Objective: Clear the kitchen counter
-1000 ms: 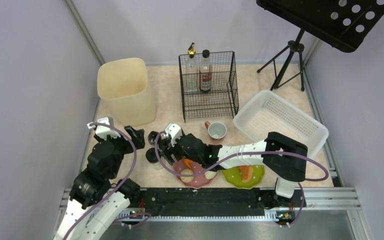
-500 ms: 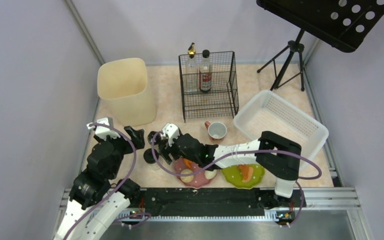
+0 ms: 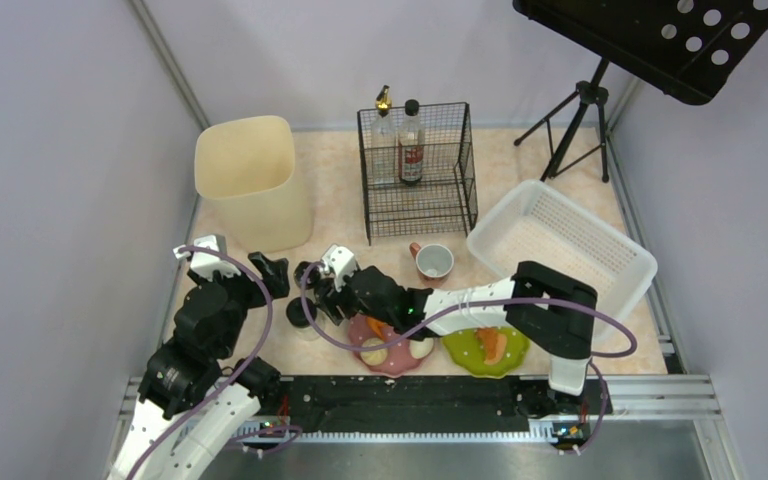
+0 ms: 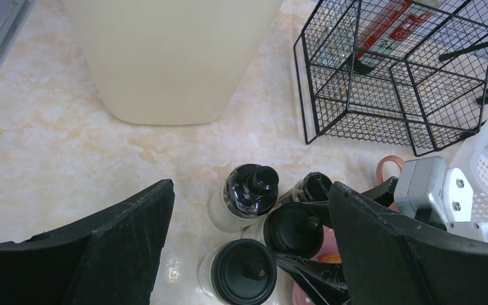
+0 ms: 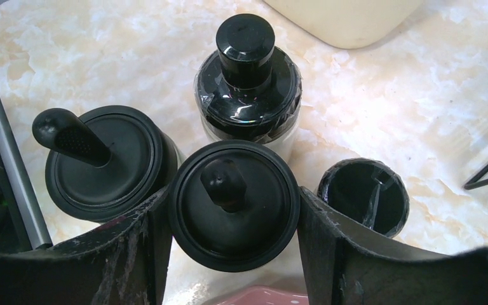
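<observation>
Squeeze right gripper [image 5: 232, 204], with jaws touching yet clamp unconfirmed, squarely on round black knob-topped jar lid [image 5: 257, 225] near cream plastic bin [image 5: 343, 19], then lift straight up.

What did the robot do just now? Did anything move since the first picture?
The right gripper slid a little to the left, in among the jars. Its fingers squeezed in around the lid of the middle jar and now press on both sides of it. The jar does not look lifted yet. The left gripper stayed open and still. The cup and the bin stayed put.
</observation>
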`<action>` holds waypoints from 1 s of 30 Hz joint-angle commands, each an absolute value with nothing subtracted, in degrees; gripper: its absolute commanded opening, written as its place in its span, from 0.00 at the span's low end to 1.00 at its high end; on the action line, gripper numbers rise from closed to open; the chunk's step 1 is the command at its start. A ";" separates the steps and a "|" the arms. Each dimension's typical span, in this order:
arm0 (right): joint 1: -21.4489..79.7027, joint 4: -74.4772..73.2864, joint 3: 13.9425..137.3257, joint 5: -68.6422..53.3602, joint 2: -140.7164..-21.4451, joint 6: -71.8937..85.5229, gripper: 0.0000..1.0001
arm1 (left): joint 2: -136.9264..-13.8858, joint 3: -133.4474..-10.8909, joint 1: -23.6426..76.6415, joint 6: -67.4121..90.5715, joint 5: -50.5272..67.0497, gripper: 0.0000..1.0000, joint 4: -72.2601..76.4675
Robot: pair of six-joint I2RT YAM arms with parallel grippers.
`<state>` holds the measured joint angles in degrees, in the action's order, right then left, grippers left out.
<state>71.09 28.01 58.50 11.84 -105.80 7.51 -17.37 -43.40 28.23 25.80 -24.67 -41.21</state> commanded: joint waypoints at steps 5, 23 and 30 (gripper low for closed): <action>70.92 31.14 59.88 10.22 -105.74 7.50 0.25 | -17.47 -43.03 28.11 25.23 -24.28 0.95 -39.51; 72.21 32.36 54.51 11.34 -90.57 7.67 0.15 | -17.83 -42.96 28.08 25.22 -24.01 0.96 -39.55; 72.47 28.49 56.63 13.51 -81.93 4.91 0.16 | -17.89 -42.89 28.12 25.22 -24.20 0.96 -39.64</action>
